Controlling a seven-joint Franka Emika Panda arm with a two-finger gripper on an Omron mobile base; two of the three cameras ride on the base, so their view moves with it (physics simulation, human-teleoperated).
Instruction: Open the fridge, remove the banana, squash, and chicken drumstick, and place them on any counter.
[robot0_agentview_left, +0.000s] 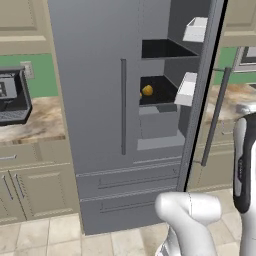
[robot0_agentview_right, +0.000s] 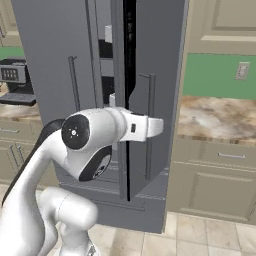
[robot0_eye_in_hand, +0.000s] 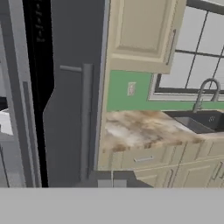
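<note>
The fridge stands with its right door swung out, so the shelves inside are in sight from the left base view. There a small round yellow squash lies on a dark middle shelf, deep inside — well apart from the jaws, which are pressed together with nothing between them. In the hand view the jaws sit low at the edge, pointing at the outside of the open door, just beside its long handle. This view also gives what the base views do not: a sink with a curved tap under a window, set in the beige surface to the right of the fridge. The right base view looks at the open door from its edge and shows the white arm reaching toward the door handle, but the shelves are nearly hidden there. The left base view also shows a dark appliance on the left surface, and the two bottom drawers.
</note>
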